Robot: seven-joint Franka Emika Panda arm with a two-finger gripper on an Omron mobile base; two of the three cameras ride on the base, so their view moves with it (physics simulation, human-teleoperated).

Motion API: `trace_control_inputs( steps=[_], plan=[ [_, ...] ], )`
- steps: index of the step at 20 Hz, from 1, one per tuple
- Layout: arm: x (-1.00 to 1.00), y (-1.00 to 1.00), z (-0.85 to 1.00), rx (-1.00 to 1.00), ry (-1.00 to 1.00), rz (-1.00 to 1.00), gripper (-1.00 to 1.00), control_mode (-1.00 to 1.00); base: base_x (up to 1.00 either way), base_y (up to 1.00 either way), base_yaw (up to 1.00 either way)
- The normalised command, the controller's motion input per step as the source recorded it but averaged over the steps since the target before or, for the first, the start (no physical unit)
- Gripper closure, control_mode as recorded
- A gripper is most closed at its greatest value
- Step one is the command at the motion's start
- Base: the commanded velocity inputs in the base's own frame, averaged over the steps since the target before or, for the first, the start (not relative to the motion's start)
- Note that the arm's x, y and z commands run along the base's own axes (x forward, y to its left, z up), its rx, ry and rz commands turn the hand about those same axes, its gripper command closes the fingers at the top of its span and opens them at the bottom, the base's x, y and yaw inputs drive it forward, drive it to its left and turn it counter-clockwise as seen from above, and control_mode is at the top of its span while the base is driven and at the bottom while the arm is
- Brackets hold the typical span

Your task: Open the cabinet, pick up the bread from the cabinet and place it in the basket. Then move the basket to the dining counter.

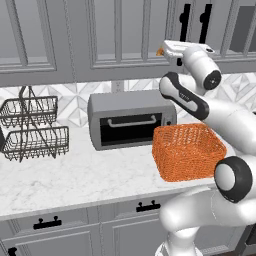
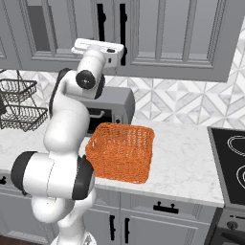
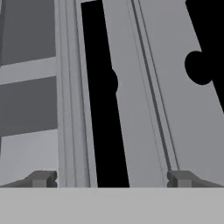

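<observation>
Opening the cabinet [image 2: 158, 38] is the step we judge to be in hand; its doors look closed. In the hand view, we see the jaws [image 3: 112, 178] spread wide and holding nothing, with one black bar handle [image 3: 103, 96] running up between the two tips and a second handle [image 3: 205, 52] off to one side. We judge that the next move calls for advancing until the nearer bar sits squarely between the tips, closing on it, then pulling the door outward along its hinge arc.

We note the arm raised high, its hand level and pointed at the door fronts just in front of the handles. We cannot see the bread; presumably it lies behind the doors. The orange basket [image 1: 187, 151] stands on the countertop [image 1: 60, 180], just before the toaster oven [image 1: 131, 119].
</observation>
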Motion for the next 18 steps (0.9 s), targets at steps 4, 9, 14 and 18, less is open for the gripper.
trace_control_inputs(
  steps=[4,9,14,18],
  plan=[
    [0.41,-0.03,0.00,0.00,0.00,0.01,-1.00,-1.00,0.00,0.00,0.00],
    [0.23,0.00,0.00,0.00,0.00,0.00,1.00,-1.00,0.00,0.00,0.00],
    [0.00,0.00,0.00,0.00,0.00,0.00,1.00,-1.00,0.00,0.00,0.00],
    [-0.08,0.00,0.00,0.00,0.00,0.00,1.00,-1.00,0.00,0.00,0.00]
  ],
)
